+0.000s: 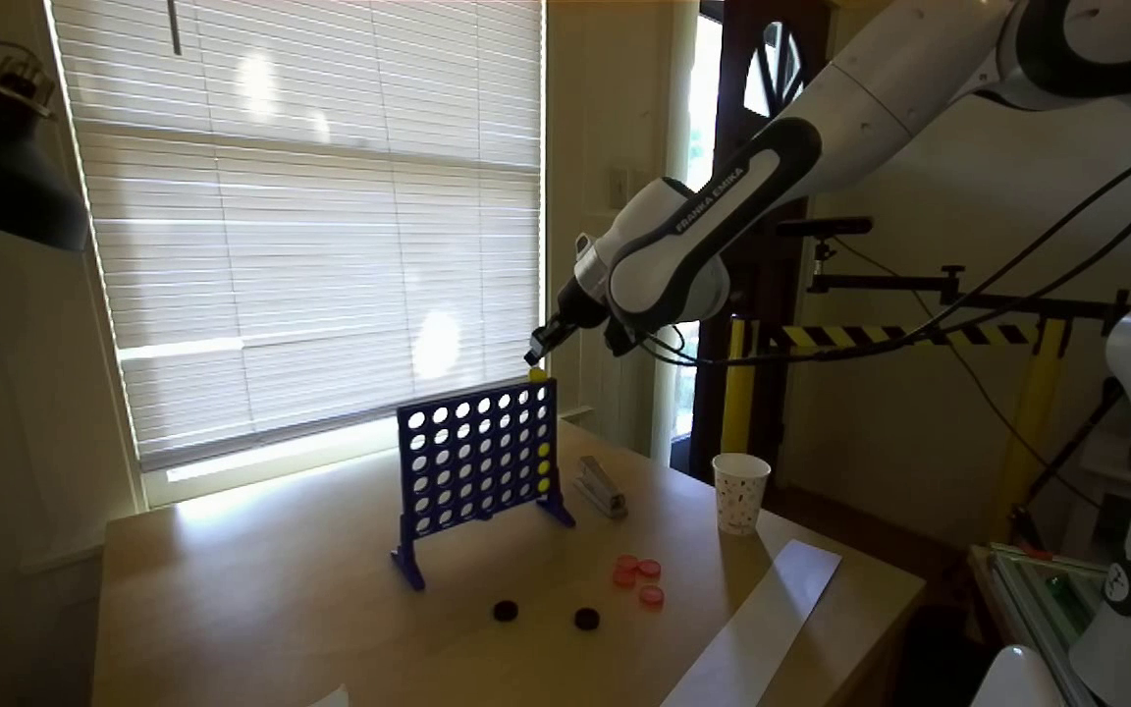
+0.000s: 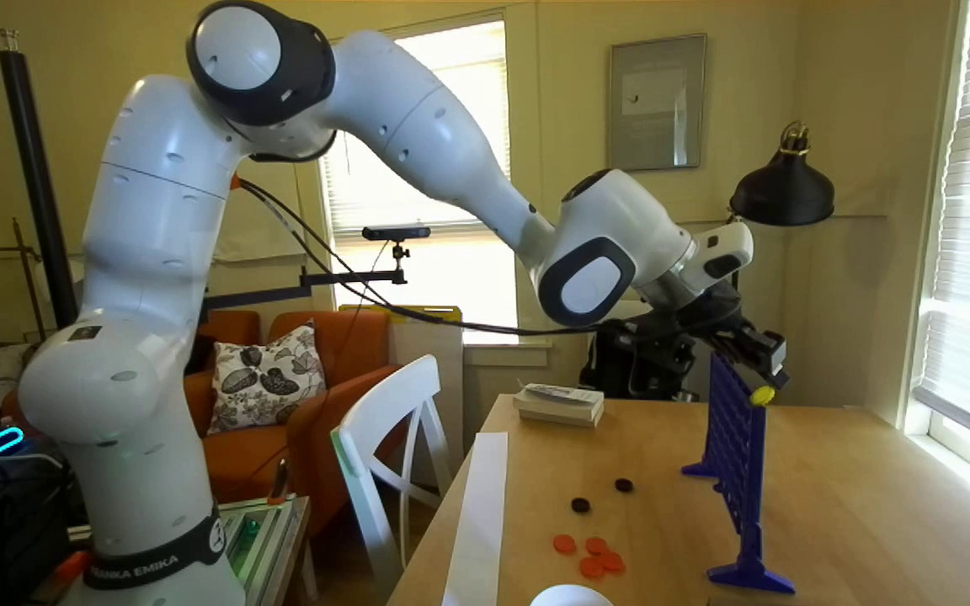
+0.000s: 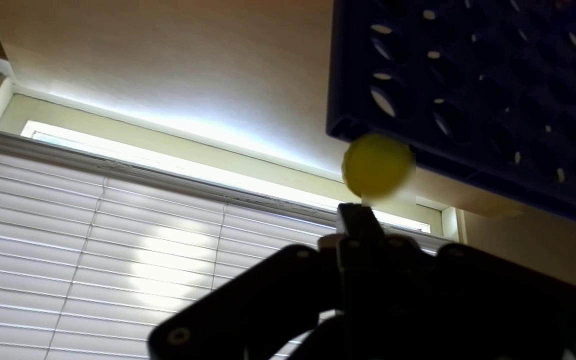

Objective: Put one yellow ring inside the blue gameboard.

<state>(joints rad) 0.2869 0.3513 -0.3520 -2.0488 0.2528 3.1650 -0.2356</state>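
Placement close to complete; final drop not yet made

Your arm (image 2: 439,135) reaches out over the desk (image 1: 261,609), wrist end low. On the desk the blue gameboard (image 2: 733,454) stands upright on its feet.

Jaws: clenched together, just above one end of the board's top edge, with nothing you can make out between them.

Next size down, a paper cup (image 1: 740,496) stands well apart from the board. Four red discs (image 1: 651,596) and two black discs (image 1: 587,619) lie on the desk; no part of your job.

Three yellow rings (image 1: 543,466) fill the lowest three holes of the end column, and the three holes above them look open. The yellow ring (image 3: 378,166) still to be placed is at the top edge of the board over that same column, just beyond the tips of the jaws. Nearly all of its face shows, so count it as not yet inside. Whether its lower edge has entered the slot, and whether the jaws touch it, you cannot tell.

Progress estimate: carrying and lining up look done, letting go probably too. Left for you: a light push downward so that it drops into the column, likely coming to rest on the three below, then backing off.
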